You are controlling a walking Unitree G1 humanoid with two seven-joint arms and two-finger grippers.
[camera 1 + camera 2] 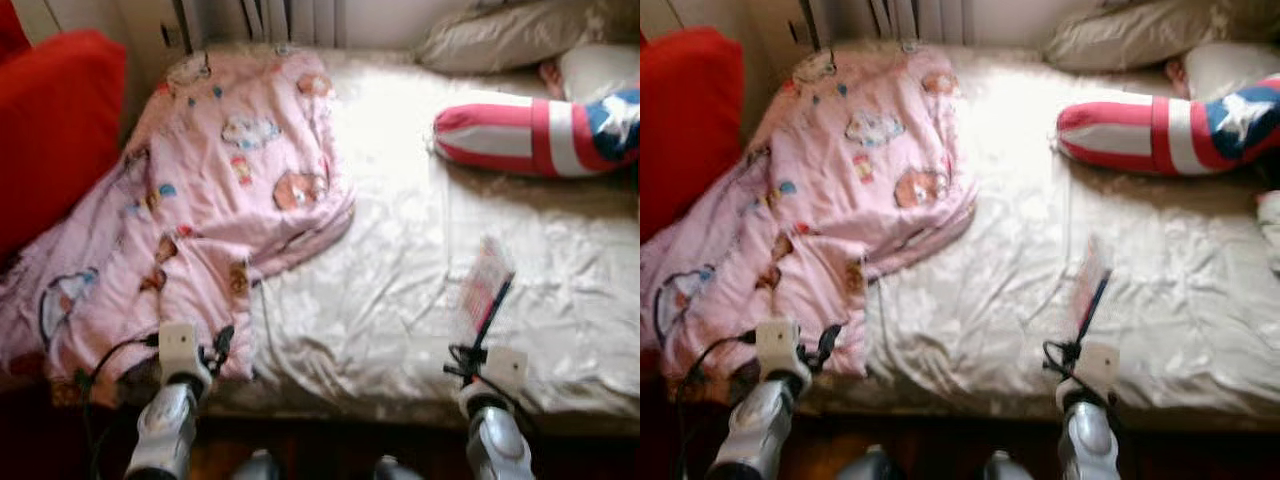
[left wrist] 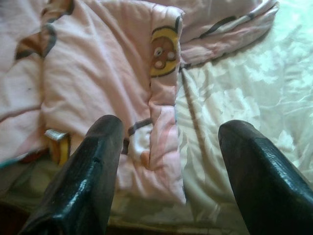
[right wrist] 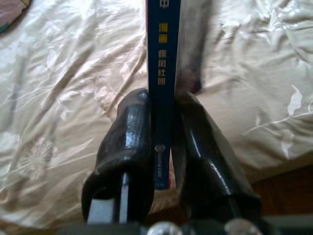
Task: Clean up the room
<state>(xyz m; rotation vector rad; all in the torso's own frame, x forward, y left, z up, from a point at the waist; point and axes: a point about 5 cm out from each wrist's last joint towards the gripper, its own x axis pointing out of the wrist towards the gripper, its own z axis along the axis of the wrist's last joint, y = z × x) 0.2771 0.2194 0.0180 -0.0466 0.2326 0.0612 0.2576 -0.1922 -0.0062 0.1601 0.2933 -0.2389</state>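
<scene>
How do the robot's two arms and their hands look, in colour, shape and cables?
Both arms are silver and rounded, each ending in a pale boxy wrist block with black cables looping beside it. The left hand has two long, glossy black fingers with rounded tips. The right hand has the same thick, shiny black fingers.

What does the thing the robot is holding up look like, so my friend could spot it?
Start at the big bed with the shiny cream sheet, then look near its front edge on the robot's right side. There the right gripper has its jaws shut on a thin book held on edge above the sheet. Its dark blue spine with yellow lettering sets it apart from the soft pink cartoon blanket and striped pillow.
</scene>
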